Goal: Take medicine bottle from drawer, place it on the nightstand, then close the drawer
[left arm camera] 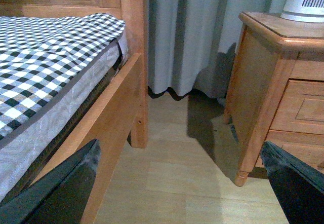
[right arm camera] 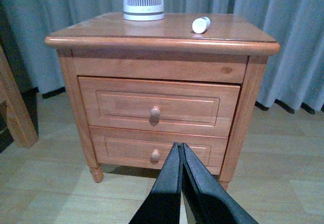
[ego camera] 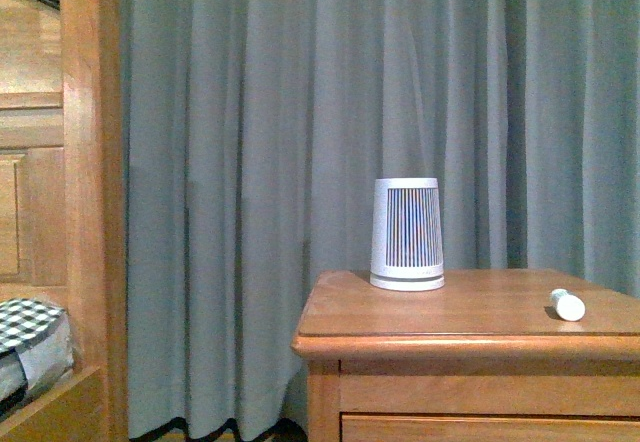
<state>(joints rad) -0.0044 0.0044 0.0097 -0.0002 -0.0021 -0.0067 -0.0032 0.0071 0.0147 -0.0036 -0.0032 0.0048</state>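
The tiny white medicine bottle [ego camera: 568, 305] lies on its side on the nightstand [ego camera: 460, 337] top, near the right; it also shows in the right wrist view [right arm camera: 201, 25]. The nightstand [right arm camera: 162, 44] stands ahead of my right gripper [right arm camera: 180, 146]. The upper drawer [right arm camera: 158, 106] is shut, flush with the front, its round knob [right arm camera: 155, 112] facing me. My right gripper is shut and empty, some way in front of the lower drawer [right arm camera: 157, 150], touching nothing. My left gripper [left arm camera: 182, 155] is open and empty, low above the floor between bed and nightstand [left arm camera: 268, 82].
A white tapered cylinder with dark vertical stripes [ego camera: 407, 234] stands at the back of the nightstand top. A wooden bed frame with a tall post [ego camera: 90, 192] and a checked mattress [left arm camera: 45, 57] is at the left. Grey curtains [ego camera: 350, 112] hang behind. The floor [left arm camera: 172, 173] is pale wood.
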